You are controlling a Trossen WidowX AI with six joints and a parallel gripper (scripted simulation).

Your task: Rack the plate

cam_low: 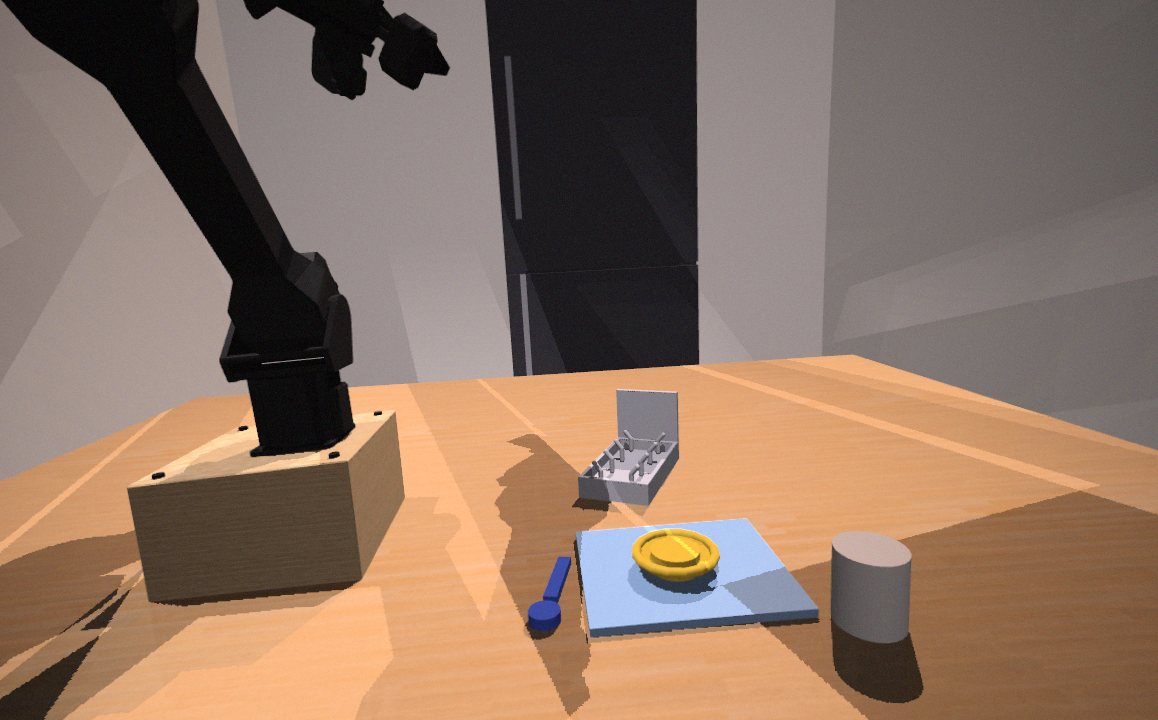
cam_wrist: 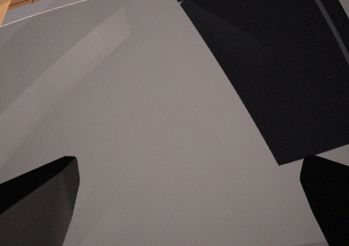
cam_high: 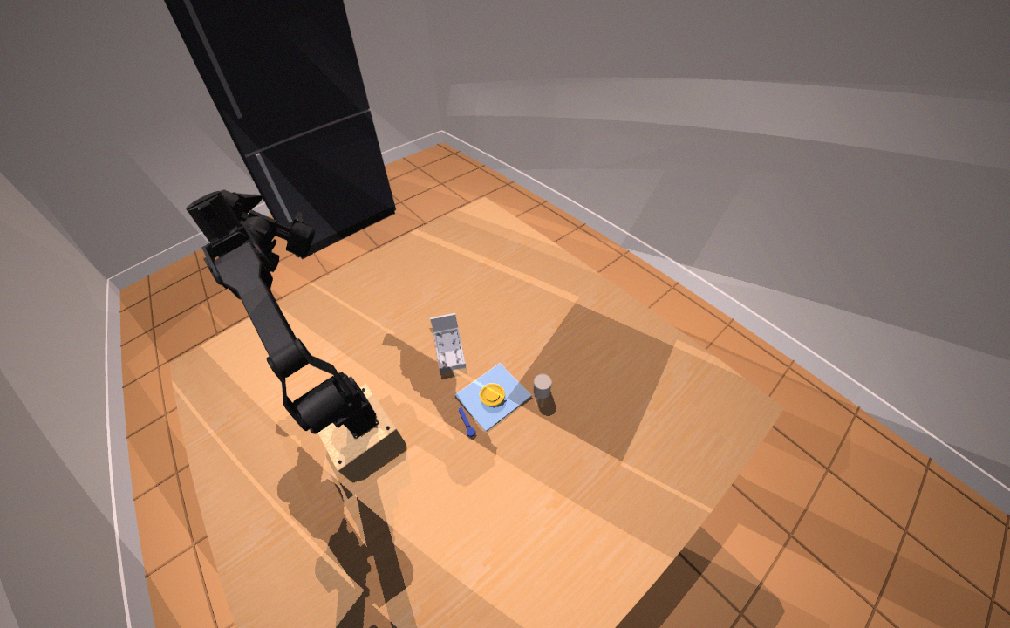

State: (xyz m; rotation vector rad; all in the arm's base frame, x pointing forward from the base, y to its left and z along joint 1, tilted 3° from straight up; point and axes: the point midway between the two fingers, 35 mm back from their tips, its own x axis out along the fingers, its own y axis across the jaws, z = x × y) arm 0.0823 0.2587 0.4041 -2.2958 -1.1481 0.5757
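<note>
The yellow round plate (cam_high: 491,395) (cam_low: 675,555) lies flat, face up, on a light blue square board (cam_high: 489,419) (cam_low: 619,608). The small grey dish rack (cam_high: 454,366) (cam_low: 612,488) stands on the table behind the board in the exterior view. It has short slanted rails in pairs and a tall panel at its far end; no plate stands in it. My gripper (cam_wrist: 195,172) is open and empty, with its fingers wide apart. It is raised high above the table, well away from both plate and rack. Neither shows in the wrist view.
A blue spoon-like utensil (cam_high: 467,423) (cam_low: 554,586) lies beside the board on the arm's side. A grey cylinder (cam_high: 542,386) (cam_low: 869,586) stands upright on the board's other side. The arm's wooden base block (cam_low: 247,537) stands on the table. A black fridge (cam_high: 297,101) (cam_low: 601,179) stands beyond the table.
</note>
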